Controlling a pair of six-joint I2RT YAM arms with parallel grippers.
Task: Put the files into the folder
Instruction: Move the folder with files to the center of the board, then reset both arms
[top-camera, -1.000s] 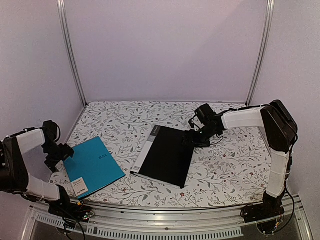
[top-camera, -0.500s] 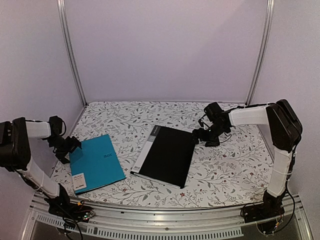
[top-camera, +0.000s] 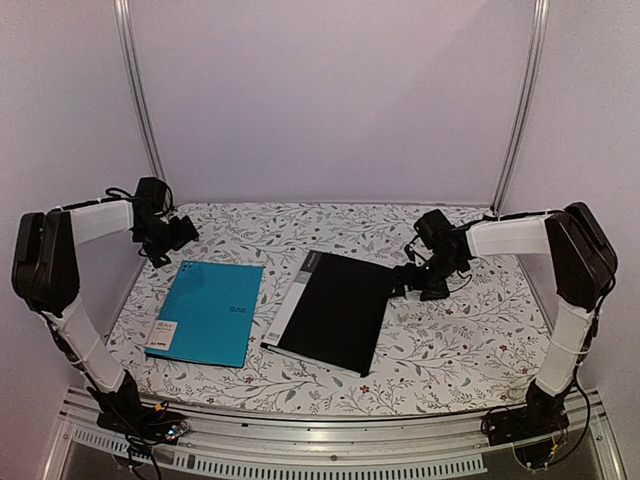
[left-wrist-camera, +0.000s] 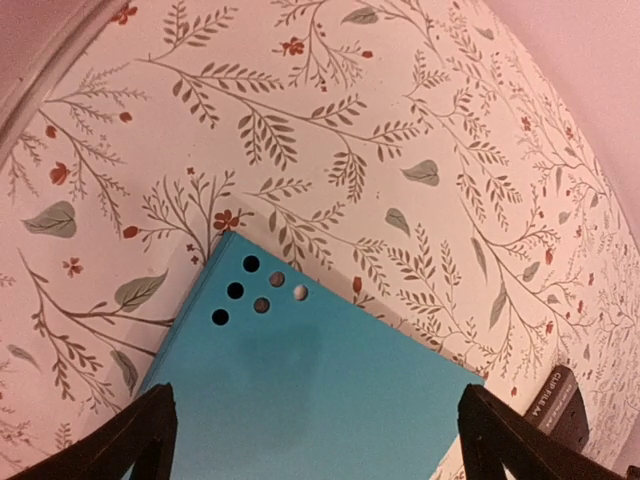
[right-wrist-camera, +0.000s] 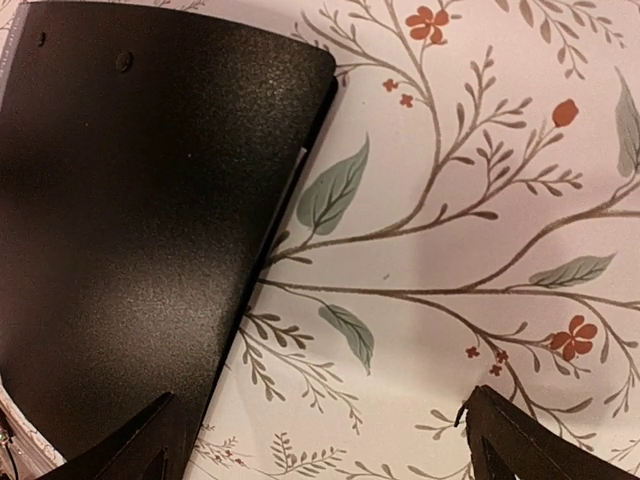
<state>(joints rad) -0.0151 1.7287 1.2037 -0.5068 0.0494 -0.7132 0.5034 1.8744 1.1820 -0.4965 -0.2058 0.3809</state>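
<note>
The left gripper (top-camera: 178, 233) is seen with its jaws spread wide and nothing held between them. It is poised above the far corner of the teal folder (top-camera: 208, 313); no contact with the folder can be made out. From the left wrist, six punched holes (left-wrist-camera: 250, 290) are shown at that corner, just ahead of the fingers, a detail that is only faintly seen in the top view. At the right edge of the same view a dark corner with a pale printed label (left-wrist-camera: 558, 392) is caught.

The black folder (top-camera: 333, 310) is laid flat and closed on the floral table (top-camera: 470, 340), between the two grippers and well apart from the left one, its pale spine turned toward the teal folder.

The right gripper (top-camera: 413, 284) is likewise held wide open and empty, just beside the folder's far right corner. From the right wrist, the rounded corner and grainy cover are shown under one finger (right-wrist-camera: 130, 450), while the other finger is set over bare cloth. Whether the cover is touched cannot be told.
</note>
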